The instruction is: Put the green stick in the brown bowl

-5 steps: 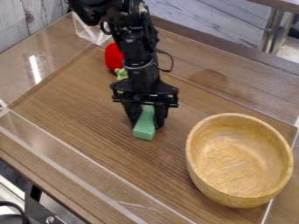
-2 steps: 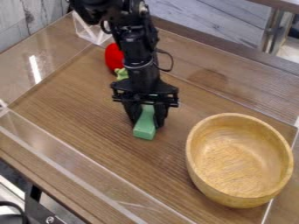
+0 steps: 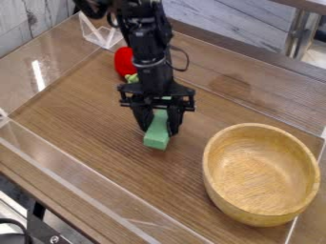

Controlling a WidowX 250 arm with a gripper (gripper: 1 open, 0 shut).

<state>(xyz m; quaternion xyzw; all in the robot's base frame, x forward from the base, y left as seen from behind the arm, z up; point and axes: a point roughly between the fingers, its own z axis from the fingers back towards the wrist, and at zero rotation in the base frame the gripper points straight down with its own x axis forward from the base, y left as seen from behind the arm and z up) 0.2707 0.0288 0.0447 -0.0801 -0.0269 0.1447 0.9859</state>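
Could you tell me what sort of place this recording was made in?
Probably a robot lab bench, not a home: a wood-grain table fenced by clear plastic walls, with only props on it, a brown bowl, a green stick and a red toy.

We see the green stick [image 3: 156,135], a flat plain green block, tilted with its upper end hidden and its lower end by the tabletop. To its right, well apart, sits the brown bowl [image 3: 262,174], round, light wood, thick-rimmed, upright and empty.
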